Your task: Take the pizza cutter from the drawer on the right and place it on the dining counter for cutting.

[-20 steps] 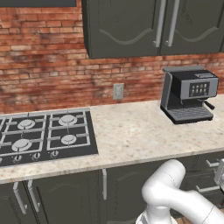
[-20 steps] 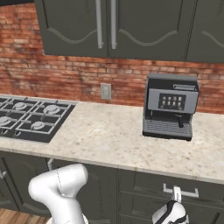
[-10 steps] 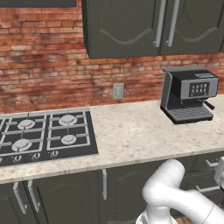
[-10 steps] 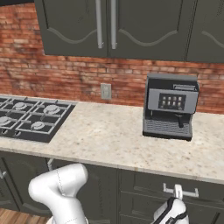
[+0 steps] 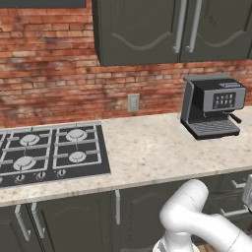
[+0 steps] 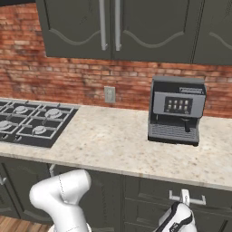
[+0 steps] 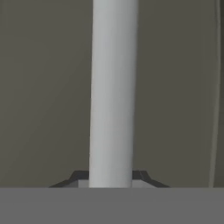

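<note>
1. With the drawer [image 6: 181, 199] not yet pulled out, the opening step is judged to be in hand.
2. The gripper [image 6: 183, 204] is seen low at the drawer front, under the worktop [image 6: 136, 149] and below the coffee machine [image 6: 176, 111].
3. In the hand view the drawer handle [image 7: 113, 92] is seen as a pale bar running between the finger tips; the claw is closed narrow on it.
4. The pizza cutter is presumed to be inside the closed drawer; this cannot be confirmed.
5. The hob [image 5: 49, 152] lies well apart to the left and is not involved.
6. A straight pull outward along the drawer's travel is called for next, with the grip kept firm so the bar is not lost.
</note>
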Robot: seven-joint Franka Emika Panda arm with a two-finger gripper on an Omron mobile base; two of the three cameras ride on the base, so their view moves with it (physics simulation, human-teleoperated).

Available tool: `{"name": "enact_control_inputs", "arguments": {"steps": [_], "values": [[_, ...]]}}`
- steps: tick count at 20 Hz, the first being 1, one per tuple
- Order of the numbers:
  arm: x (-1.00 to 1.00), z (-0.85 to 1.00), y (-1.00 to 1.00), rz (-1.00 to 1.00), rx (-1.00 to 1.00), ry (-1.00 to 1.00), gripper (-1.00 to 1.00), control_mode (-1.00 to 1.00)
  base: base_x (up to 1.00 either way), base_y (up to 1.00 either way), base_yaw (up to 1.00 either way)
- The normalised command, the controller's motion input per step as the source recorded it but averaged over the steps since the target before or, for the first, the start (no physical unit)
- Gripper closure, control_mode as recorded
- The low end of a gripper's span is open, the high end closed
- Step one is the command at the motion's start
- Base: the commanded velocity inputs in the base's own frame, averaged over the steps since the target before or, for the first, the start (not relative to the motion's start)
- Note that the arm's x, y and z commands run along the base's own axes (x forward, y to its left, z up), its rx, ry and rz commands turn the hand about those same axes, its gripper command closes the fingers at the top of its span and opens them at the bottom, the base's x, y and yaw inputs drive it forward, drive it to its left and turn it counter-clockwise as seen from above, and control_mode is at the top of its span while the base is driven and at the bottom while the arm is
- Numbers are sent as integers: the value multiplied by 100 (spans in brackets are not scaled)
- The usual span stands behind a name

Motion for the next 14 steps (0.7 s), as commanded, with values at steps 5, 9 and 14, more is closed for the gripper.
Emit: {"name": "enact_control_inputs", "arguments": {"steps": [5,9,14], "values": [[-73,-12,-45,0,0,0,100,-100,0,0,0],[-88,-6,-46,0,0,0,100,-100,0,0,0],[-84,-2,-46,0,0,0,100,-100,0,0,0]]}}
